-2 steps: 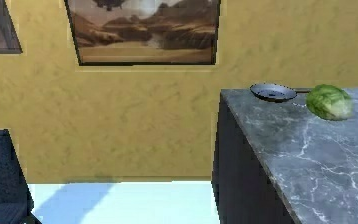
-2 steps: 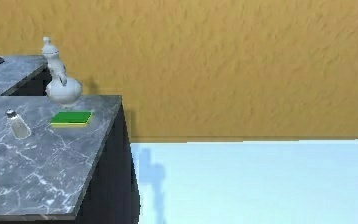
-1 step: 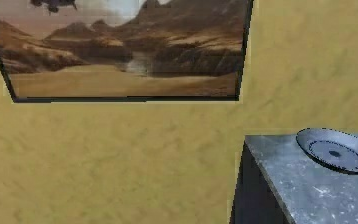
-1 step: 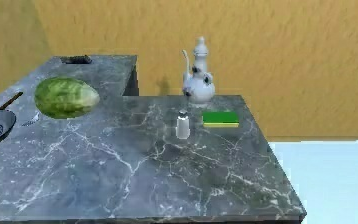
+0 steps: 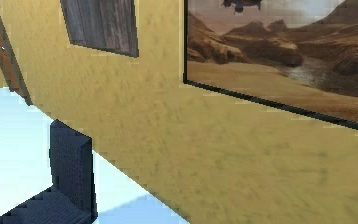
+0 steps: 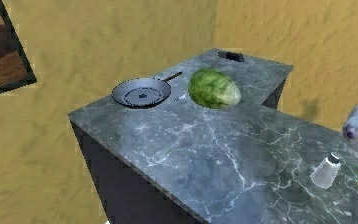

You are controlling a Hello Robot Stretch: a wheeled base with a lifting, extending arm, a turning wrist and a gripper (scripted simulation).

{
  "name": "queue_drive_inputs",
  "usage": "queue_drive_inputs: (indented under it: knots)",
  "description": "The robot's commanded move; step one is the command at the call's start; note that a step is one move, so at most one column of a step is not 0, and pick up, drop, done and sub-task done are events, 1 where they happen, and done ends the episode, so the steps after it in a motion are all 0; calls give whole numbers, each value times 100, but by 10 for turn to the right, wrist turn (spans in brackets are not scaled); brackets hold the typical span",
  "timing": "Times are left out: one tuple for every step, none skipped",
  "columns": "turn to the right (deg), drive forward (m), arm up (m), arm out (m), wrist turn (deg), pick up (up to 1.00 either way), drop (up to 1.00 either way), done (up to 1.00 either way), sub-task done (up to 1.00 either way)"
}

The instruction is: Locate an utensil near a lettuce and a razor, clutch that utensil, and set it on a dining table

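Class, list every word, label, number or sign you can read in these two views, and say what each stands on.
None can be read. The desert painting carries no lettering. The frying pan, the green lettuce and the shaker on the stone counter show no print. The small dark thing at the counter's far end is too small to tell.

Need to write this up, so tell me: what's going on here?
The robot stands beside a grey stone counter and seems to be searching; nothing on it is being handled. On the counter lie a frying pan, a round green lettuce beside it, a small dark thing at the far corner, and a shaker toward the arm side view's right. Ahead is a yellow wall with a landscape painting, and a dark chair.
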Motion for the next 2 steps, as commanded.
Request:
queue_drive_inputs:
  knots:
    - [0, 0, 50, 0, 0, 0, 0, 0, 0]
    - [0, 0, 38, 0, 0, 0, 0, 0, 0]
